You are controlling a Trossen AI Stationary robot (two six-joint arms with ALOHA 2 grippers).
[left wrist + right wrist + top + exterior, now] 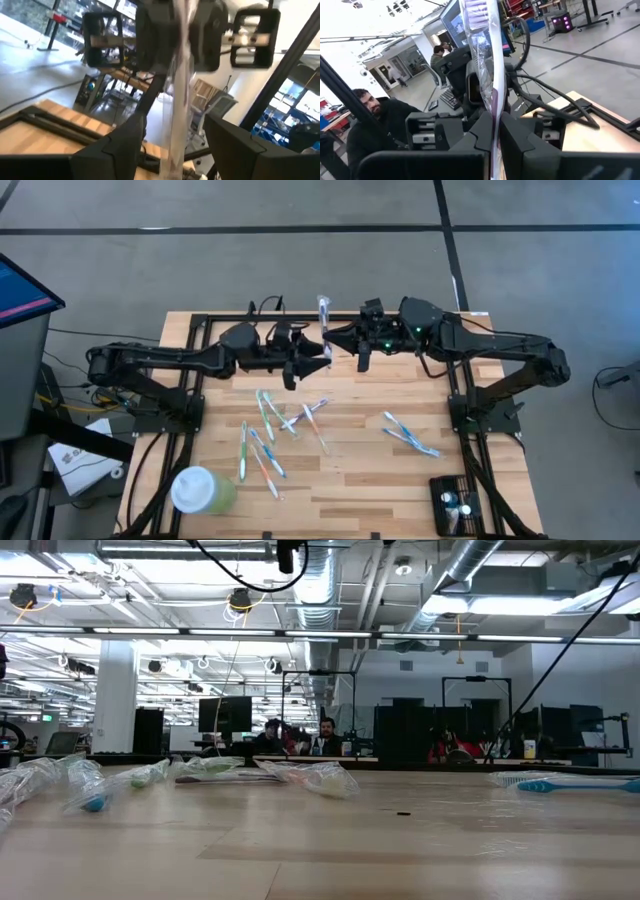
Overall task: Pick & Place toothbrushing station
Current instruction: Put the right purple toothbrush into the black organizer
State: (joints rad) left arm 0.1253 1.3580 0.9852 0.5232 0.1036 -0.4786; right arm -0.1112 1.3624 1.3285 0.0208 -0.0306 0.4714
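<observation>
Toothbrushing station [460,505]: black slotted holder at the near right corner of the bench [350,495], a couple of small items already standing in it, most slots apparently free. Well apart from both arms.

Near left corner: pale green cup [203,491] with white lid, untouched.

Mid-bench: wrapped toothbrushes [268,435] scattered loose in a cluster left of centre; another pair [408,435] lies to the right. All flat on the wood; the low view shows their crinkled wrappers.

Far side, above the bench: both arms meet at centre. Right pincer [492,137] is closed tight on a wrapped toothbrush [323,315], which stands upright between its fingers, purple bristle end up. Left pincer [172,145] faces it, fingers partly spread either side of the same wrapper; whether they touch it I cannot tell. Reads as a hand-over or a pull at the wrapping.

Beyond: a person seated behind the bench in the right wrist view.

Progress, as judged: early. One brush is lifted, not yet placed; many remain on the bench.
</observation>
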